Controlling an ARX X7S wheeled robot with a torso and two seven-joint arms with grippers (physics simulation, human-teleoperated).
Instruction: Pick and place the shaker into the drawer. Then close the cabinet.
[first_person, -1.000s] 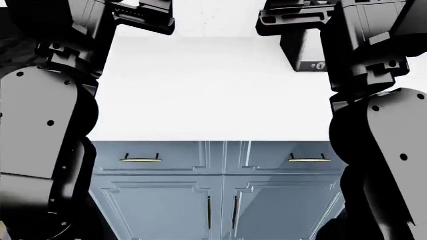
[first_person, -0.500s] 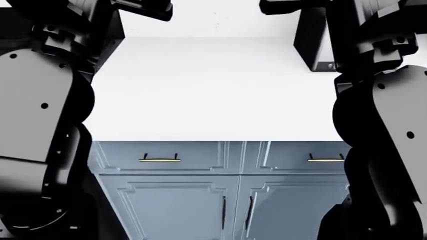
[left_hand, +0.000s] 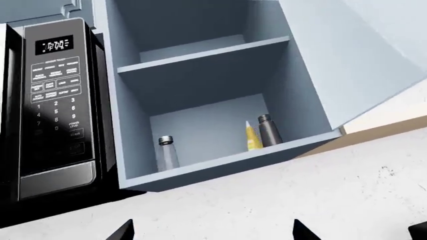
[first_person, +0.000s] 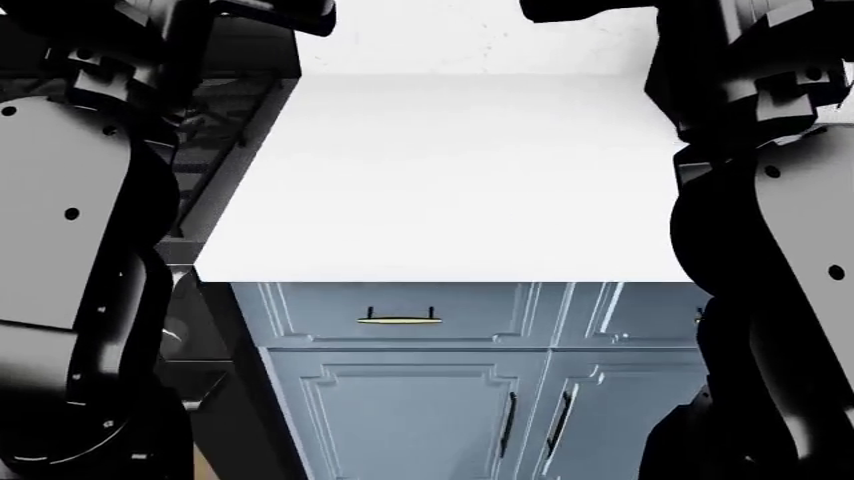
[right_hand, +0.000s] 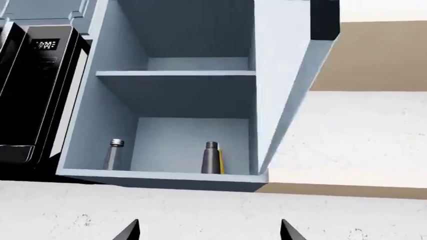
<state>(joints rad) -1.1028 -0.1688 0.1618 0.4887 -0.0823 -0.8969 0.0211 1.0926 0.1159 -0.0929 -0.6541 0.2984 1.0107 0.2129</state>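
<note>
Your left gripper (left_hand: 212, 233) and right gripper (right_hand: 208, 231) both have their fingers spread wide with nothing between them, raised above the white worktop (first_person: 441, 180) and facing the open wall cabinet (left_hand: 200, 75). The shaker (left_hand: 167, 153) stands upright on the cabinet's bottom shelf, in the front corner at the end nearest the microwave (left_hand: 57, 110), apart from everything else. At the shelf's other end a dark bottle (left_hand: 268, 130) stands upright with a yellow bottle (left_hand: 252, 136) just beside it; whether they touch is hard to tell. The cabinet's door (right_hand: 283, 75) hangs open on the side away from the microwave. Below the worktop's front edge you see a panelled drawer front with a brass handle (first_person: 400, 319).
</note>
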